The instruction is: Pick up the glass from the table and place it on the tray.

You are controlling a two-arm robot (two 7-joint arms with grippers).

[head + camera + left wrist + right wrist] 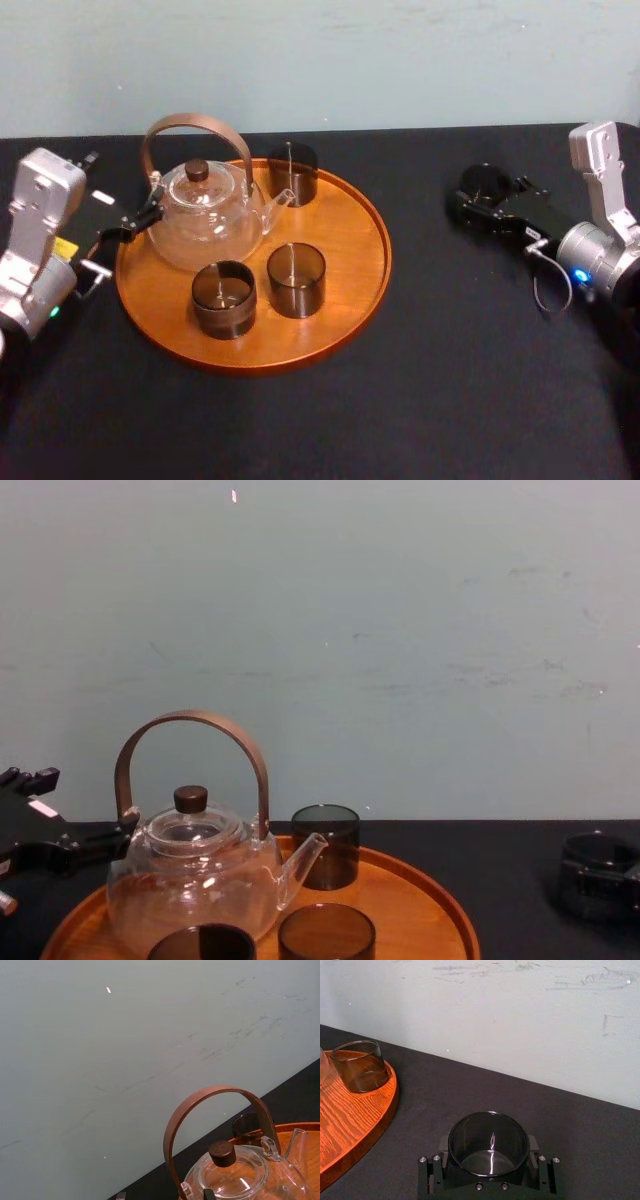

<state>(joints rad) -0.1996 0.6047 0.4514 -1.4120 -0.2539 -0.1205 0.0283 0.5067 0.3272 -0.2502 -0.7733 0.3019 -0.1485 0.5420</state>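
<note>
Smoky glass (488, 1132) upright on black tabletop (450, 350), mouth up, clasped by right hand (487, 195), right of tray (350, 300), left hand (140, 220) beside teapot (205, 215), open and empty.

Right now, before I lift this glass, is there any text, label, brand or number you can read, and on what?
No text can be read.
Yellow sticker on the left arm, beside the tray: too small to read.
White tag behind the right gripper, which grips the glass: too small to read.
Teapot, tray and glass: no markings seen.
</note>
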